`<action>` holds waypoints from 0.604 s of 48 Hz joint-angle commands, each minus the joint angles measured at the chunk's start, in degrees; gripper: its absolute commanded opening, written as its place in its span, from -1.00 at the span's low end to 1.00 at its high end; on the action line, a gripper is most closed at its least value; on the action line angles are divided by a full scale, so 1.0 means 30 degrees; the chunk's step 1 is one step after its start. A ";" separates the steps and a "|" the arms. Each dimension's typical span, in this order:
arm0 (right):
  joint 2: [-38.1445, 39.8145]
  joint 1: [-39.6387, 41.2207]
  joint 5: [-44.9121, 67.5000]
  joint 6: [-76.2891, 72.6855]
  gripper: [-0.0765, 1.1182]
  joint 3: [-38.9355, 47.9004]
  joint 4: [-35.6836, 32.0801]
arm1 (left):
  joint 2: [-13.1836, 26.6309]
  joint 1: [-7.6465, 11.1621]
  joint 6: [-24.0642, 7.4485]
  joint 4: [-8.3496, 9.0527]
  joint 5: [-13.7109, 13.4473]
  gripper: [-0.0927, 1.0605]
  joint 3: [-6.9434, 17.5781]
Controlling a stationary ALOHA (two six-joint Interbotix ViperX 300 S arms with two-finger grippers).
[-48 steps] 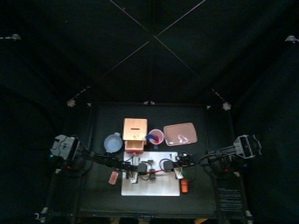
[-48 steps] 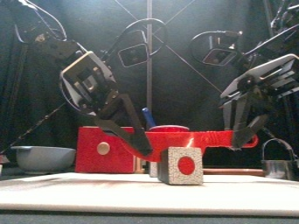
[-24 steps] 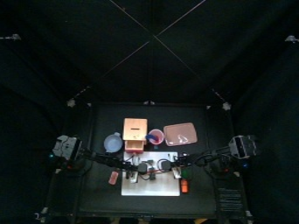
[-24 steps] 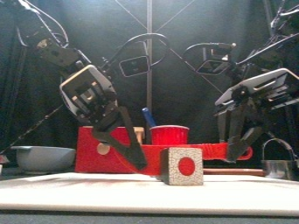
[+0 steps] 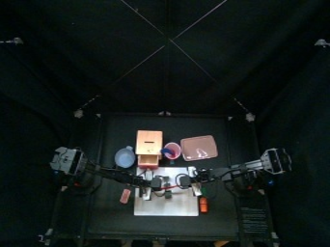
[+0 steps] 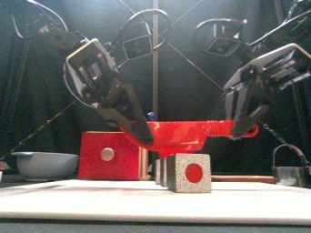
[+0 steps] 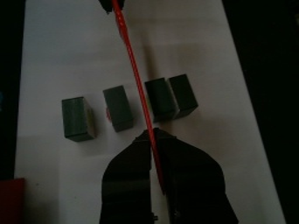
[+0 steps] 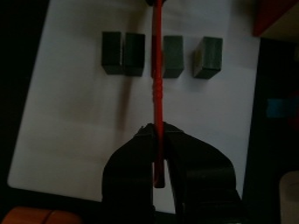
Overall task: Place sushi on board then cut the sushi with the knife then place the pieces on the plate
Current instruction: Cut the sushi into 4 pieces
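Four dark green sushi blocks (image 7: 118,108) lie in a row on the one white board (image 7: 222,79) on the counter. They are square-cut, and the front view shows one speckled pale face with a red dot. Two sit close together and the other two stand apart. One thin red knife (image 6: 195,134) hangs level above them, clear of their tops. The left claw (image 7: 156,138) is pinched on one end and the right claw (image 8: 155,131) on the other. Behind the board stand one wooden box (image 6: 107,155) (red drawer front, round knob), one rounded blue-grey bowl (image 6: 46,164) and one flat pink tray (image 5: 199,148).
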State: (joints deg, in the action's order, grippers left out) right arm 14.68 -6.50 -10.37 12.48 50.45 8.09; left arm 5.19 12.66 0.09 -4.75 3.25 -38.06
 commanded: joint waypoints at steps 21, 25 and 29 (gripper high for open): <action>-0.0322 -0.0557 0.0059 0.0088 -0.17 0.0146 0.0850 | 0.1113 0.0879 -0.0029 0.0000 0.0059 -0.21 0.0996; -0.0498 -0.0557 0.0059 0.0088 -0.17 0.0117 0.0908 | 0.1113 0.0879 -0.0029 -0.0088 -0.0029 -0.21 0.0996; -0.0527 -0.0615 0.0059 0.0088 -0.17 0.0059 0.0996 | 0.0938 0.0879 -0.0029 -0.0234 -0.0117 -0.21 0.1025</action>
State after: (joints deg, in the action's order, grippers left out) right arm 12.30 -8.35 -10.28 12.39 51.59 10.81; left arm 9.05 14.24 0.18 -5.36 3.25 -36.04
